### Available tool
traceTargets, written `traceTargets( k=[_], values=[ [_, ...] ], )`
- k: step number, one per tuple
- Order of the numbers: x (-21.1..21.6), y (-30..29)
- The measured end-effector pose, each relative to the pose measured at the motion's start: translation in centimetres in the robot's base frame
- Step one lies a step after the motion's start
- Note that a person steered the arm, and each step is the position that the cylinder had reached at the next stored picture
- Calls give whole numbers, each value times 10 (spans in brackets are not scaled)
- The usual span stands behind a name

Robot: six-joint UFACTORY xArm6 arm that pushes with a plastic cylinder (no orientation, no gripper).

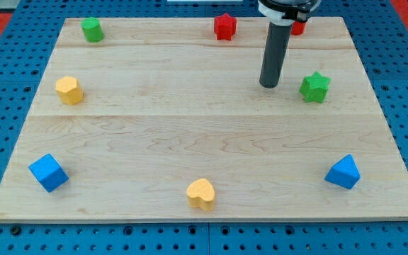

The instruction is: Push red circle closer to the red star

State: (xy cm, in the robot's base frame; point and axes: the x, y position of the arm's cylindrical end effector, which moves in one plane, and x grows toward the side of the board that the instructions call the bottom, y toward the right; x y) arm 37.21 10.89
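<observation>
At the tabletop's (190, 106) top edge, the red circle (299, 29) was mostly hidden behind our rod, right of the red star (224, 26). Our tip (268, 85) stood below the circle, left of the green star (315, 87). We had no jaws, so nothing was held. The wood between both red blocks was free.

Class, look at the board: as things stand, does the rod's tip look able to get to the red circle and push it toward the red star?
Probably yes. My tip rests on bare wood just below the red circle, which the rod partly hides. The green star sits off to the view's right, and nothing lies between the circle and the red star.
</observation>
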Motion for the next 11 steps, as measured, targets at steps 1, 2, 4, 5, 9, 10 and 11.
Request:
traceTargets(
  k=[1, 2, 4, 5, 9, 10, 11],
  values=[
    [-1, -27],
    [-1, -104],
    [-1, -177],
    [-1, -162],
    [-27, -84],
    [-39, 3],
    [-53, 86]
  ],
)
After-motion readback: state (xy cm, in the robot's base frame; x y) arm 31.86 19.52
